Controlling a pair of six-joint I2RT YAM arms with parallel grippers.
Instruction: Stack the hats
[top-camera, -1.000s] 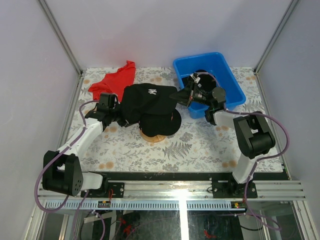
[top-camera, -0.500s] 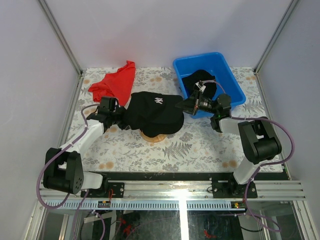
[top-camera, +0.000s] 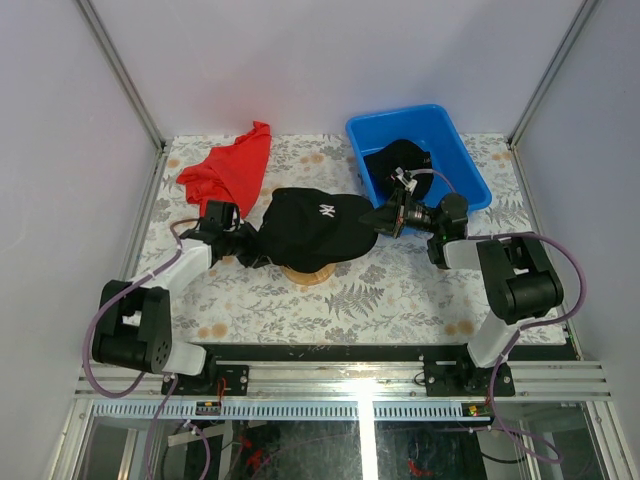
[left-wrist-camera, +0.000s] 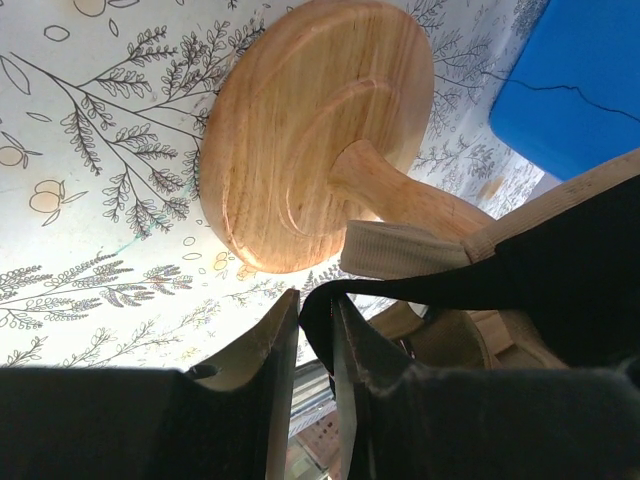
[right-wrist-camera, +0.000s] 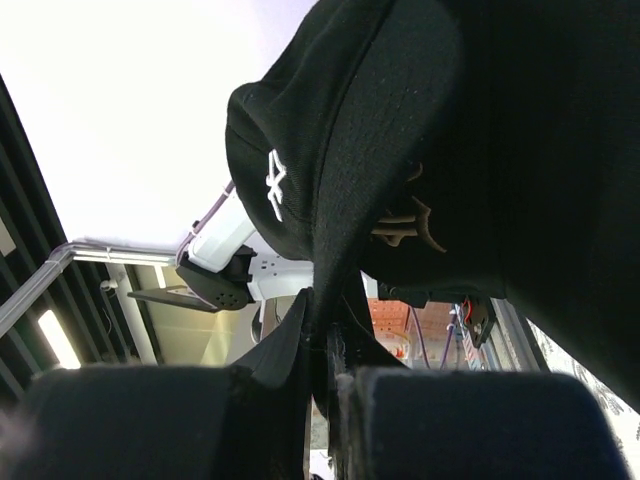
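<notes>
1. The step in hand, as I judge it, is seating a black cap (top-camera: 312, 222) with a white logo onto the wooden stand (top-camera: 305, 273) at the centre of the surface (top-camera: 400, 290). Both arms hold the cap stretched between them, over the stand's top.
2. The left gripper (top-camera: 247, 246) sits at the cap's 8 o'clock. Its jaws are closed on the cap's rear edge, and the left wrist view shows a fold of black fabric pinched between them.
3. The right gripper (top-camera: 386, 216) sits at the cap's 3 o'clock, on the brim side. Its jaws are clamped tight on a thin black edge, seen close in the right wrist view.
4. A black cap (left-wrist-camera: 405, 250) seems to sit on the stand already. Its pale inner band shows beneath the black fabric in the left wrist view, and the stand's round base lies flat on the surface.
5. Another black hat (top-camera: 398, 160) lies in the blue bin (top-camera: 455, 135) at 1 o'clock from the stand. A red cloth (top-camera: 228, 168) lies at 10 o'clock, apart from the work.
6. The next move likely calls for lowering both ends evenly so the crown settles over the black one on the stand with the brims lined up, and only then letting go. An uneven pull could skew the cap or tip the stand.
</notes>
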